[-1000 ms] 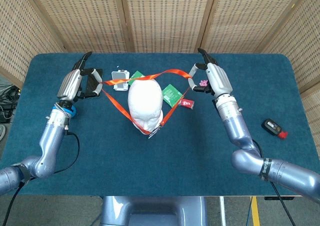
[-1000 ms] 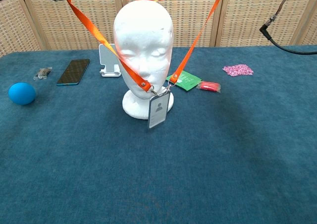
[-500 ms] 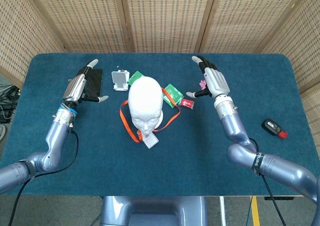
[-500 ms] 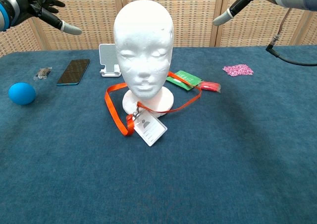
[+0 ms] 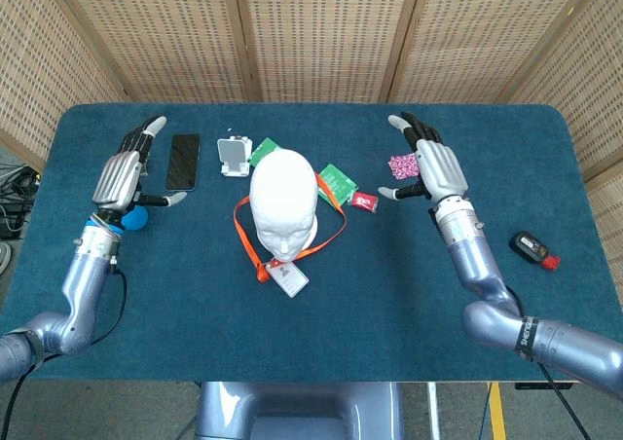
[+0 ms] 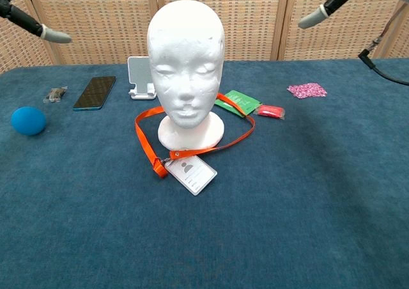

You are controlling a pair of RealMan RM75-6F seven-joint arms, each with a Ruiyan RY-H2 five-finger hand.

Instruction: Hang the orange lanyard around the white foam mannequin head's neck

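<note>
Left hand: the left hand (image 5: pixel 122 172) hovers over the far left of the table (image 5: pixel 409 304), fingers spread, holding nothing; in the chest view its fingers and thumb show at the top left edge.
Right hand: the right hand (image 5: pixel 434 170) hovers over the far right of the table, fingers spread and empty, just beside the pink glitter patch (image 6: pixel 307 89).
Lanyard: the orange lanyard (image 6: pixel 146 142) lies slack in a loop around the base of the white foam mannequin head (image 6: pixel 185 59), resting on the table, with its white badge card (image 6: pixel 191 173) flat on the near side of the base.
Head: upright in the middle of the table, face toward the near edge.
Step in hand: the loop is over the head and encircles it, so the hanging looks done; both hands are clear of the strap.
Next move: judged from this, only a retreat of the arms is called for, kept high and wide so no finger snags the strap or tips the head.
Left surroundings: a black phone (image 5: pixel 182 161) and a blue ball (image 6: pixel 28 120) lie near the left hand.
Behind the head: a white phone stand (image 6: pixel 140 77) on the far side, a green packet (image 6: pixel 238 101) and a small red item (image 6: pixel 270 112) to the right.
Far right: a black key fob (image 5: pixel 533 248) near the table's right edge.
</note>
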